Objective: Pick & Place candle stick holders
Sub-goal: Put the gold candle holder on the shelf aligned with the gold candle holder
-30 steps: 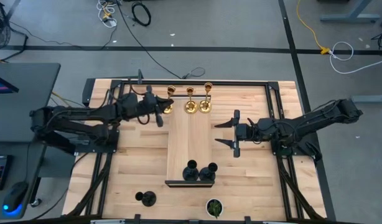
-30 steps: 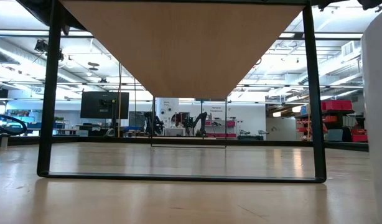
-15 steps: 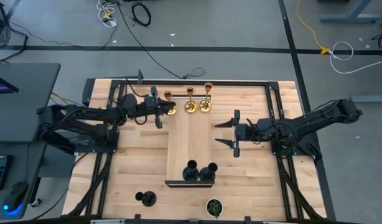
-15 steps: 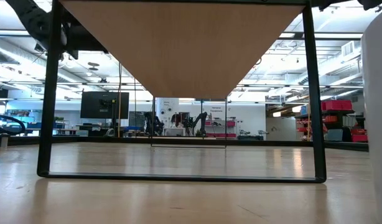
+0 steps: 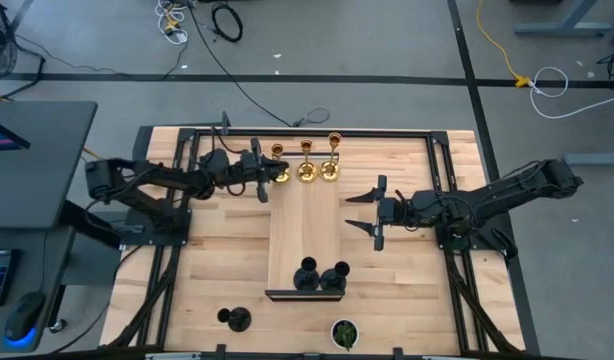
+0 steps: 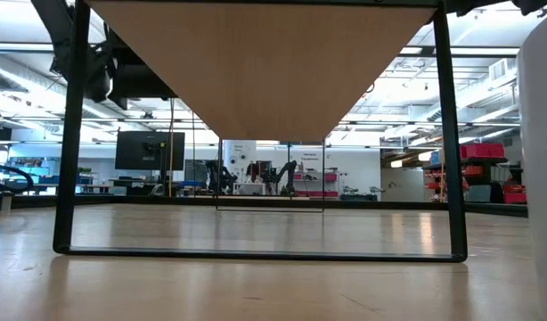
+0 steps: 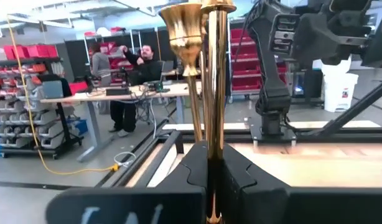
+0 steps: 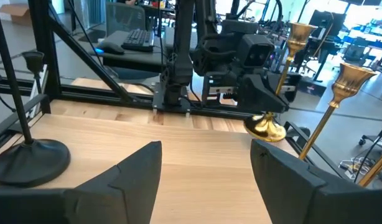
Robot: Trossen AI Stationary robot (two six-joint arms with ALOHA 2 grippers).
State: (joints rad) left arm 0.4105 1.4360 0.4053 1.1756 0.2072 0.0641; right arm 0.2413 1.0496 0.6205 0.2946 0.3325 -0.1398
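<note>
near the table's far rim (image 5: pixel 387 133), left pincer (image 5: pixel 266 175) clenches a gold holder (image 5: pixel 279 172); right pincer (image 5: pixel 362 210) released over bare wood

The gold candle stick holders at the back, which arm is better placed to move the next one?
Left. Its tool is already shut on the leftmost gold holder; the right tool waits open, apart from them.

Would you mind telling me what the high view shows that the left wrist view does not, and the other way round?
Only the high view shows the three black candle stick holders, and the potted plant. Only the left wrist view shows the thin gold stem between the left gripper's fingers, plus people at a desk in the room beyond. Both show the left gripper at the leftmost gold holder and a second gold holder beside it.
</note>
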